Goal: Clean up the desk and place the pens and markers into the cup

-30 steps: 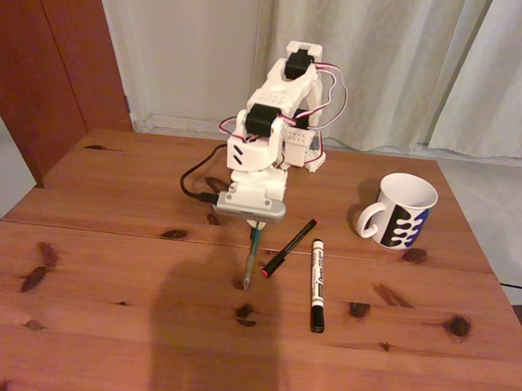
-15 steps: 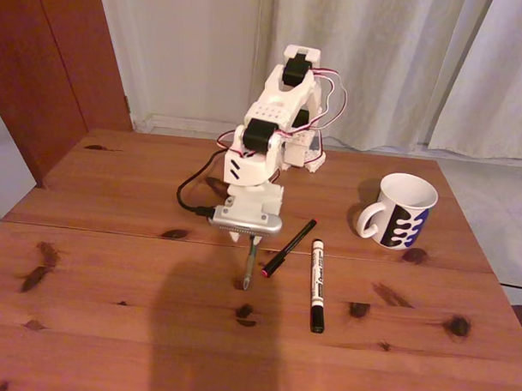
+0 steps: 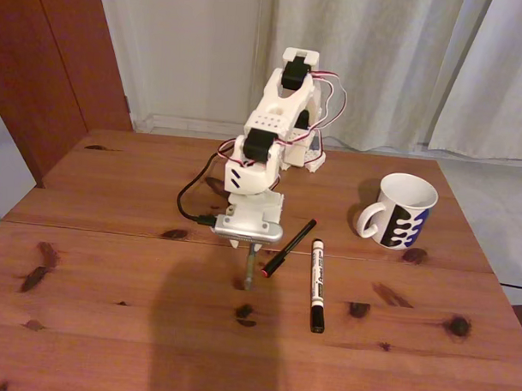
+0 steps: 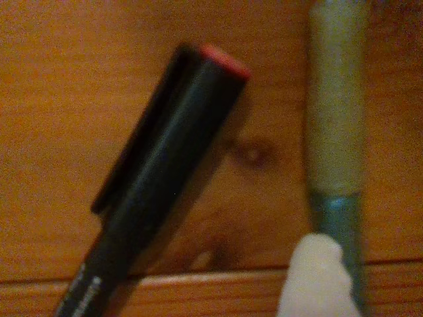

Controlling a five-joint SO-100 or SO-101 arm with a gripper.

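Currently catalogued, item by item.

Desk [image 3: 111, 327]: reddish-brown pine, knotted, one seam across.

Gripper [image 3: 251, 251]: pointing down over the middle of the desk, its wrist housing hiding the jaws in the fixed view; whether they are clamped or slack cannot be told. In the wrist view a pale fingertip [image 4: 316, 277] lies against the green-teal pen's barrel.

Green-teal pen [image 3: 249, 271]: directly under the gripper, tip toward the camera, lower end on the wood.

Black pen with red tip [image 3: 288, 246]: lying slanted just beside the green one, close but apart in the wrist view [image 4: 165, 172].

White marker with black cap [image 3: 316, 283]: flat, right of the black pen.

Cup [image 3: 402, 211]: upright, well to the right, handle facing left, nothing seen inside.

Handling note, as judgement: confirm a firm pinch on the green-teal pen alone, lift straight up so the neighbouring black pen is not nudged, then swing right and lower it tip-first into the cup.
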